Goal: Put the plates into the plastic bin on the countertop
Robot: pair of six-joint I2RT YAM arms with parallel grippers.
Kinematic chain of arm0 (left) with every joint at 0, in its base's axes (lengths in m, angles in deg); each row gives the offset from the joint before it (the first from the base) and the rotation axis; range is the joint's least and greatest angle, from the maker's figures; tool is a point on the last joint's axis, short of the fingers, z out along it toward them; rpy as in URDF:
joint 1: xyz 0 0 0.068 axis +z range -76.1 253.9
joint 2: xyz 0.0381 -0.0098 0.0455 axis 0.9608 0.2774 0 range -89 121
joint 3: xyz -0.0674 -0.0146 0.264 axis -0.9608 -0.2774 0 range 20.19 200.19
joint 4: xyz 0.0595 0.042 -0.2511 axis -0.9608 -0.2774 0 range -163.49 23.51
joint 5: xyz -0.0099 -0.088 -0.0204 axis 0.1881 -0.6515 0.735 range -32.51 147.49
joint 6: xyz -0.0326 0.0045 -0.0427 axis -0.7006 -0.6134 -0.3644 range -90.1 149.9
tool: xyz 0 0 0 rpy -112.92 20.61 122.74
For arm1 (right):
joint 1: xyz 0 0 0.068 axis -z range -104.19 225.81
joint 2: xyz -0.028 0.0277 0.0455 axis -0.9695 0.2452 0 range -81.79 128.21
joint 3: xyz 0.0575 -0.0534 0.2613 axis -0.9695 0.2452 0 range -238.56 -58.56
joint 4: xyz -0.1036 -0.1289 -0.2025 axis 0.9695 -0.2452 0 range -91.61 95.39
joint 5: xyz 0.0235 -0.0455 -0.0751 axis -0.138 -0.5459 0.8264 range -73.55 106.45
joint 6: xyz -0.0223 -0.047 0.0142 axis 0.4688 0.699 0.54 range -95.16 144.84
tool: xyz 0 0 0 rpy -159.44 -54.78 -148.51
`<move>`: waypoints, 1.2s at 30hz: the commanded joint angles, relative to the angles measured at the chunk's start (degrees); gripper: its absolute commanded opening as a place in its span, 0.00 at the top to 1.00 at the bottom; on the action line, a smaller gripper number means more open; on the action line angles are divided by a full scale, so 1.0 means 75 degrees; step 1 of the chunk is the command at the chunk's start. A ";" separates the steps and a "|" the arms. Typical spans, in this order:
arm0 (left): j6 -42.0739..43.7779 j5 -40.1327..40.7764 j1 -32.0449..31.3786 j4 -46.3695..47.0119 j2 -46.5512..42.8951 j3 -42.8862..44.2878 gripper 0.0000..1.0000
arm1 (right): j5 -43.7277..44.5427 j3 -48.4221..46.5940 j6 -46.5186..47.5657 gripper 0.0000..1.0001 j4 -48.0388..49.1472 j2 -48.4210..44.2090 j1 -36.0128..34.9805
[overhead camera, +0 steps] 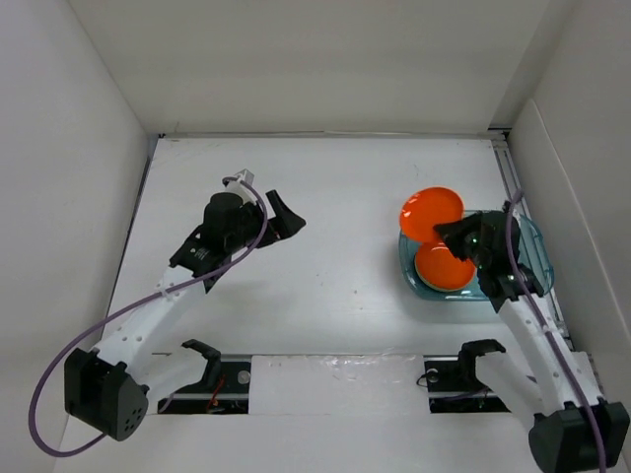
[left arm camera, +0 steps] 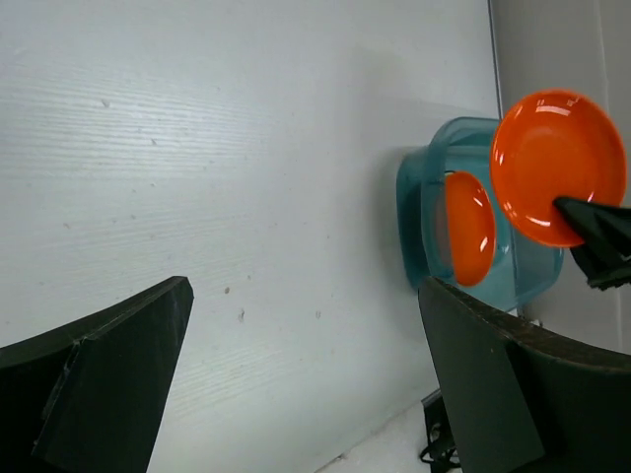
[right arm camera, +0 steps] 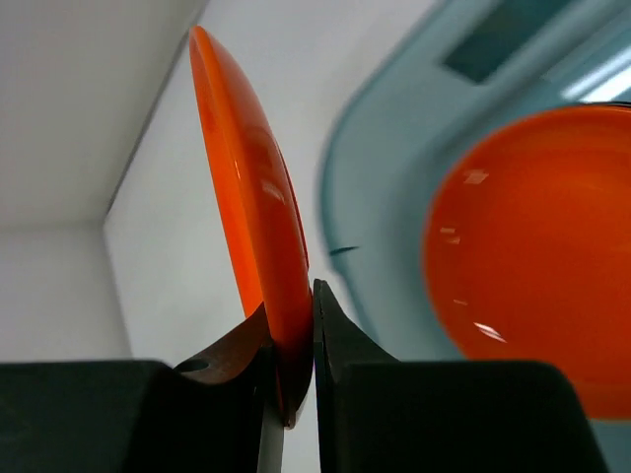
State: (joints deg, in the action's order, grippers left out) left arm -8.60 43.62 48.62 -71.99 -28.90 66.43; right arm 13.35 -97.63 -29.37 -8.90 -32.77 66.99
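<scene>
The blue-teal plastic bin (overhead camera: pixel 530 246) stands at the right of the white countertop (overhead camera: pixel 335 207). One orange plate (overhead camera: pixel 441 266) lies inside it, also seen in the right wrist view (right arm camera: pixel 532 296). My right gripper (overhead camera: pixel 452 235) is shut on the rim of a second orange plate (overhead camera: pixel 429 210), held on edge above the bin's far left corner; the right wrist view shows that plate (right arm camera: pixel 251 217) pinched between the fingers. My left gripper (overhead camera: pixel 281 219) is open and empty over the middle left, facing the bin (left arm camera: pixel 419 207). The pale rim of another plate shows under the orange plate in the bin.
White walls close in the countertop on the left, back and right. A metal rail (overhead camera: pixel 513 187) runs along the right wall beside the bin. Two black brackets (overhead camera: pixel 202 357) stand at the near edge by the arm bases.
</scene>
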 commanded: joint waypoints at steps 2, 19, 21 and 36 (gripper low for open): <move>0.0505 0.0865 0.0007 -0.0754 -0.0384 0.0537 0.00 | 0.1853 0.0637 -0.0752 1.00 -0.2134 -0.1072 0.0903; 0.0587 0.0384 0.0007 -0.0591 -0.0126 0.0386 0.00 | 0.0836 0.1424 -0.0681 0.57 -0.2796 -0.2599 0.1352; 0.0656 0.0384 0.0007 -0.0661 -0.0196 0.0386 0.00 | 0.0671 0.1331 -0.0612 0.41 -0.2795 -0.2598 0.1352; 0.0903 0.1226 0.0007 -0.1949 -0.0922 0.0761 0.00 | 0.0131 -0.0966 -0.0155 0.00 -0.4869 -0.3746 0.1352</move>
State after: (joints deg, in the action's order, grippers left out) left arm -3.46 49.96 48.62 -83.97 -34.04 69.49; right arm 15.69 -101.67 -32.76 -41.73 -60.05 76.89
